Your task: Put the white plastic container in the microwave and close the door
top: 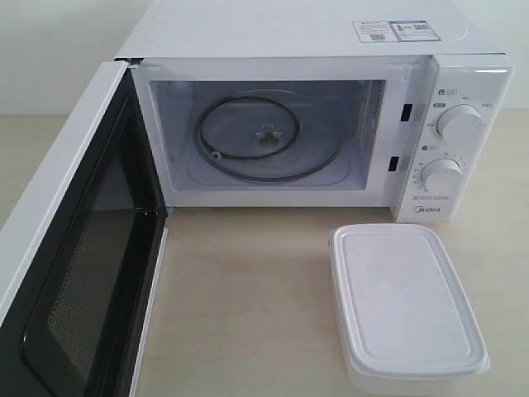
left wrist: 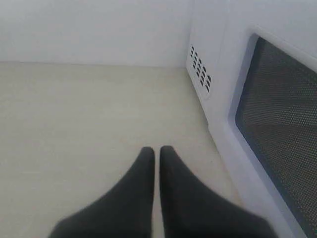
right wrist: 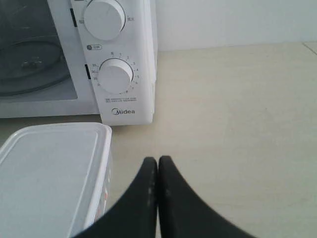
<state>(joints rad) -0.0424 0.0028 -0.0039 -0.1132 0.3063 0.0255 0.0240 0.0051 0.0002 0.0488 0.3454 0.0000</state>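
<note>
Pale tabletop point(top: 248, 314) is carrying the microwave point(top: 314, 33), door point(top: 74, 273) hanging open, with the white plastic container point(top: 405, 306) lying toward its near-right corner.
Only wrist views are showing the left fingers point(left wrist: 138, 198) and right fingers point(right wrist: 143, 198), both pressed together, holding nothing.

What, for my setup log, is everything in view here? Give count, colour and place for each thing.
microwave: one, white, at the back of the table, standing open
door: one, white with a black inner frame, swung open on the left
turntable: one, clear glass, inside the microwave
dials: two, white, one above the other on the right-hand panel
stickers: two, white and blue, on the microwave's top
container: one, white, lidded, on the table in front of the dials
table: one, pale wood
left gripper: one, black, shut, over the table beside the door's outer face
right gripper: one, black, shut, beside the container
</note>
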